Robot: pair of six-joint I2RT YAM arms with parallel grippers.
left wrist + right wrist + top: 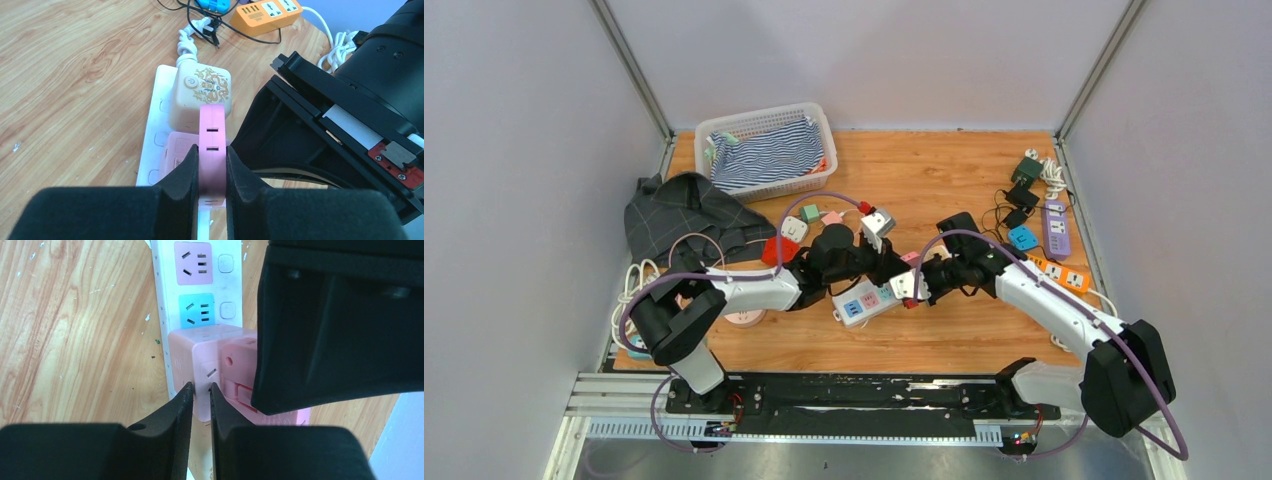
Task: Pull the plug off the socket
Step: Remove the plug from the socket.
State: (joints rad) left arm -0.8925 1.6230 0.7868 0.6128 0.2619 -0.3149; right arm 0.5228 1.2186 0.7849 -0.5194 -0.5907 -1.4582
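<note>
A white power strip [861,303] lies on the wooden table between my two arms. A pale pink cube adapter [187,352] and a cream adapter with a dragon print [200,97] sit on the strip [155,115]. My left gripper [212,165] is shut on a flat pink plug [212,132] standing over the cube adapter [172,160]. Whether its prongs are still seated is hidden. My right gripper [201,390] is shut, its tips against the cube's near edge, close beside the pink plug [240,370]. In the top view both grippers meet over the strip's right end, near the plug [911,258].
A white basket [769,150] with striped cloth stands at the back left, a dark plaid cloth [686,215] beside it. Purple [1056,228] and orange [1064,275] power strips, chargers and tangled cables crowd the right edge. A red plug [776,250] lies by my left arm.
</note>
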